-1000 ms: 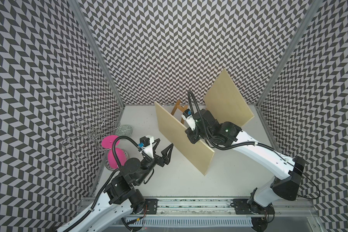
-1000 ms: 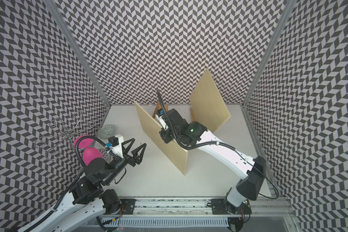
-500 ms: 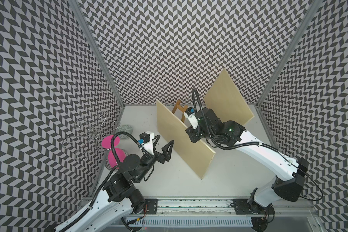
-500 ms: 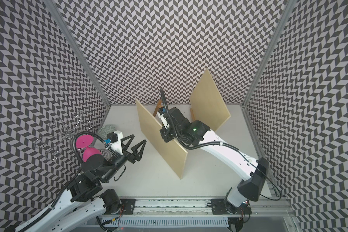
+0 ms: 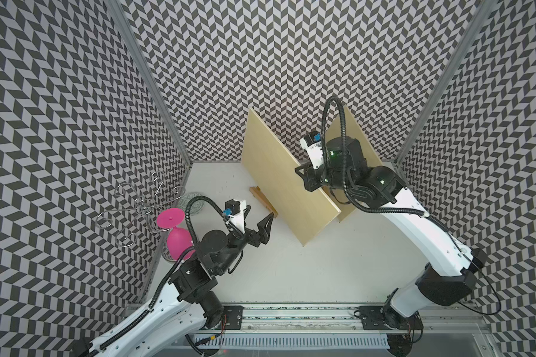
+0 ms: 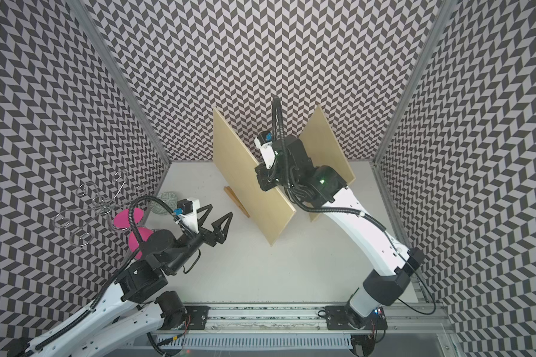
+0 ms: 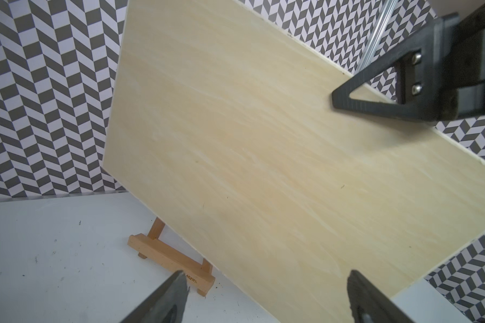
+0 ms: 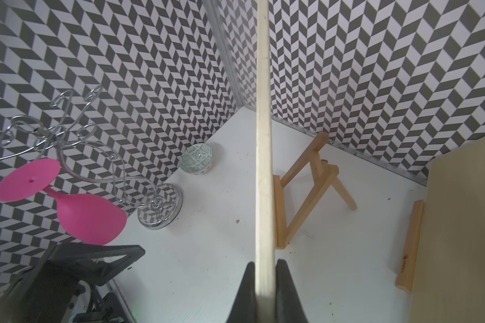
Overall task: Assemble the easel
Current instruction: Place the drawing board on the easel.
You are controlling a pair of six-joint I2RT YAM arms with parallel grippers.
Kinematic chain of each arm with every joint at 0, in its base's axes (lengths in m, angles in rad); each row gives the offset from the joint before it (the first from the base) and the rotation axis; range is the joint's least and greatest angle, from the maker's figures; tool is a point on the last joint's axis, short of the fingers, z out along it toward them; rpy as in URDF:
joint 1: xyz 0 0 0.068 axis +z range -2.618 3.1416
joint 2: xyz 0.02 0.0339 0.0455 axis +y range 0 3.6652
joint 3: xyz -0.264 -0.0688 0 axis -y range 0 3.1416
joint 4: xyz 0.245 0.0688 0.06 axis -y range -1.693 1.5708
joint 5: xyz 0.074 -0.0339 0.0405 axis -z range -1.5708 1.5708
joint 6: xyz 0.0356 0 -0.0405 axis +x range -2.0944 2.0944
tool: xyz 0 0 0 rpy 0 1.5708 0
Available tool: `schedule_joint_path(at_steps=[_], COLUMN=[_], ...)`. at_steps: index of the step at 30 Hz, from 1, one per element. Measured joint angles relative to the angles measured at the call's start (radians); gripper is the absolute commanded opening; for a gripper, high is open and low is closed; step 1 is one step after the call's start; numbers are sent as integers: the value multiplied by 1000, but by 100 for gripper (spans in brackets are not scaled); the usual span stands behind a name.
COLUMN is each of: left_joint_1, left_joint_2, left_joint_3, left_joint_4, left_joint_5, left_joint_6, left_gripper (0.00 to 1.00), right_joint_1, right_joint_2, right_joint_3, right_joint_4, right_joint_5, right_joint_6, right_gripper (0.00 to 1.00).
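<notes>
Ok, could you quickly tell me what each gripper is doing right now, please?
Left gripper: open, holding nothing.
Right gripper: shut on the board.

Bright, even light fills every picture. Shadows on the white table (image 5: 291, 278) are soft and faint. Up close, the right gripper (image 8: 265, 264) looks blurry.

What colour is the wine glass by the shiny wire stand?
Bright pink. The wine glass shows best in the right wrist view, next to the wire stand.
</notes>
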Motion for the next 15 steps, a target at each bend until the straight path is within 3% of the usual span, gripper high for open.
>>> schedule_joint_path(at_steps=[15], left_joint_1=[96], left_joint_2=[57], left_joint_3=[-34], left_joint_4=[89], left_joint_5=[71], left_joint_6=[-36], left_gripper=[93], right_joint_1=[-27], right_joint_2=[287], right_joint_3=[235], right_joint_4=[-74], right_joint_5=[-24], right_joint_6=[-32], right_gripper=[0])
